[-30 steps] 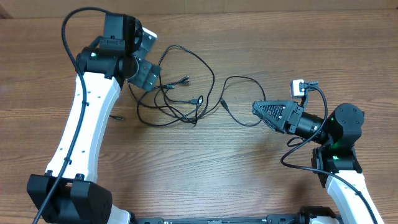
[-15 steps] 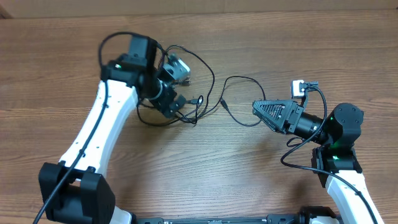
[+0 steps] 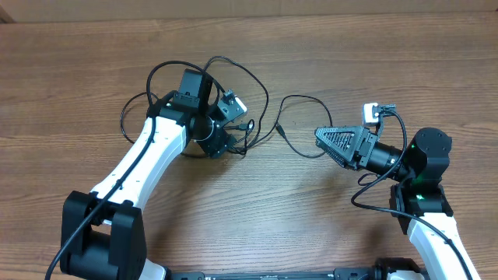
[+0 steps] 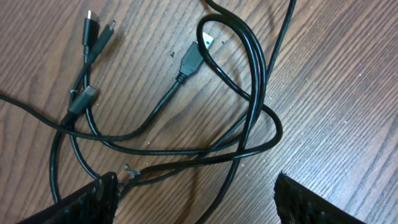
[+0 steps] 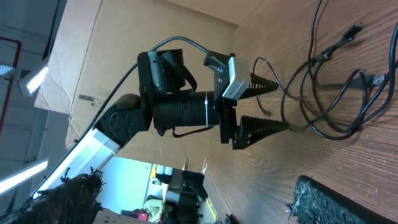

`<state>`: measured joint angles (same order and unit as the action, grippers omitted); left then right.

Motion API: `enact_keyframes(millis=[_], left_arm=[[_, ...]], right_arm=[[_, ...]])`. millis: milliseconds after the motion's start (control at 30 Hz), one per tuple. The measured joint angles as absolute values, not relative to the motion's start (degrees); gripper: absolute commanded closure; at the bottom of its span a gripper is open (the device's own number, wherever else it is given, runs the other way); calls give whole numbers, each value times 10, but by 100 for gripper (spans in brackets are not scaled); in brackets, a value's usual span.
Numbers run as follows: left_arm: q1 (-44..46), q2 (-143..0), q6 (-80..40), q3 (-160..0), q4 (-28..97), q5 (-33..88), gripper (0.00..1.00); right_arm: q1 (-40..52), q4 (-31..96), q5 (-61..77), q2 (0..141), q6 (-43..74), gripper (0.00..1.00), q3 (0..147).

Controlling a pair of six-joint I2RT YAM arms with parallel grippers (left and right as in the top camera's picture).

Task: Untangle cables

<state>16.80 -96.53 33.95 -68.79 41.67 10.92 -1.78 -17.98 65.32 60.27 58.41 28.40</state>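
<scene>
The cables [image 3: 243, 138] lie in a loose tangle on the wooden bench [image 3: 257, 218], left of centre in the overhead view, with one wide loop [image 3: 267, 93] reaching toward the far edge. A cord [image 3: 298, 96] from the tangle loops out to the right, one plug end just beside the tangle and its far bend near the right arm.

The left gripper [image 3: 222, 144] is down over the tangle. In its wrist view the jaws stand apart, one dark finger [image 4: 93, 199] at the lower left and the other at the lower right. Several strands [image 4: 245, 147] cross on the wood between them. One strand runs right up to the left finger; whether it touches is hard to tell. None is clamped. Farther out lie a large flat plug [image 4: 191, 60] and a cluster of small plugs [image 4: 92, 37].

The right gripper [image 3: 331, 142] points left toward the tangle but is well apart from it, near the far bend of that looped cord. Its jaws are wide apart and hold nothing. Its wrist view shows the left gripper [image 5: 264, 106] with both fingers spread, beside the strands [image 5: 336, 93].
</scene>
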Motion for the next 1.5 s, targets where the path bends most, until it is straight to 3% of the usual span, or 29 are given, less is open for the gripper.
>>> enact_keyframes(millis=[100, 467, 800, 933, 1300, 1500], left_arm=[[168, -966, 343, -688, 417, 118, 6], [191, -983, 345, -687, 416, 142, 2], [206, -1006, 365, -686, 411, 111, 20], [206, -1006, 381, -686, 422, 97, 37], [205, -1006, 438, -686, 431, 86, 29], [185, -1006, 463, -686, 432, 85, 37]], right_arm=[[-18, -176, 651, 603, 577, 0, 284], [-18, -135, 645, 603, 565, 0, 284], [-18, -135, 645, 603, 564, 0, 284], [-18, -135, 644, 603, 563, 0, 284], [-18, -135, 642, 603, 563, 0, 284], [-18, -135, 643, 603, 563, 0, 284]])
